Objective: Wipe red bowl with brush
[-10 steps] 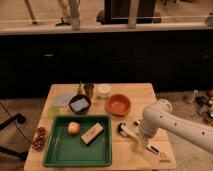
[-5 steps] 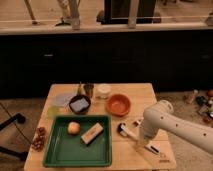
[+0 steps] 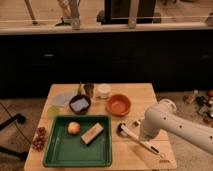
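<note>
**End effector** (image 3: 143, 136): lower right of the frame, low over the table (image 3: 150, 93) at the end of the white arm. It is almost closed; you cannot tell whether it is gripping anything.

**Brush** (image 3: 131, 135): flat on the table, directly under the end effector. Its long axis runs diagonally, with the black head to the upper left and the handle to the lower right.

**Red bowl** (image 3: 119, 104): up and left of the end effector, just past the brush head. Your sweep would likely run along the brush's own axis.

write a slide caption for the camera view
Claw at the brush on the table, red bowl behind it, green tray alongside
</note>
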`<state>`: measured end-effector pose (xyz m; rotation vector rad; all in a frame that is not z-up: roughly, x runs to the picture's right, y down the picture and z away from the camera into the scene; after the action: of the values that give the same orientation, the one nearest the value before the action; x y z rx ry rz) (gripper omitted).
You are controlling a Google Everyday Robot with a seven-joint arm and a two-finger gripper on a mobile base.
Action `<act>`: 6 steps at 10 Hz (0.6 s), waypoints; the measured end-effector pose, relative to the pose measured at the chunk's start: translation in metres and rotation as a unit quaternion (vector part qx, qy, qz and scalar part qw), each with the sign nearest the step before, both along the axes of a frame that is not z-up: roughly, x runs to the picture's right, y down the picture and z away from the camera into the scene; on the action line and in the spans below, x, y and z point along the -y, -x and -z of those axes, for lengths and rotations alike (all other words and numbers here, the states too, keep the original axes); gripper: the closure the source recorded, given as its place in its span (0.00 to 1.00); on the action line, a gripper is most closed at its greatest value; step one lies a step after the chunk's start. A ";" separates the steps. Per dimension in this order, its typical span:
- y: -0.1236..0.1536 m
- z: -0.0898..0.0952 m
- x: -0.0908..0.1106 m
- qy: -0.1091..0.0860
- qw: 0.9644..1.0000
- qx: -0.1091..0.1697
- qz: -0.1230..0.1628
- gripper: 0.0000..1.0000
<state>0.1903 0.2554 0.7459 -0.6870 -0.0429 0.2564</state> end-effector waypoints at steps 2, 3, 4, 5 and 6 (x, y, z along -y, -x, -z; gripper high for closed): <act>0.001 0.011 0.009 -0.013 1.000 0.003 0.004 0.87; -0.001 0.010 0.008 -0.008 1.000 0.006 0.002 0.77; -0.004 0.005 0.004 0.003 1.000 0.011 -0.003 0.65; -0.007 -0.001 -0.002 0.013 1.000 0.011 -0.012 0.54; -0.010 -0.004 -0.005 0.019 1.000 0.011 -0.017 0.46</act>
<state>0.2000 0.2604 0.7498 -0.7270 -0.0715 0.2828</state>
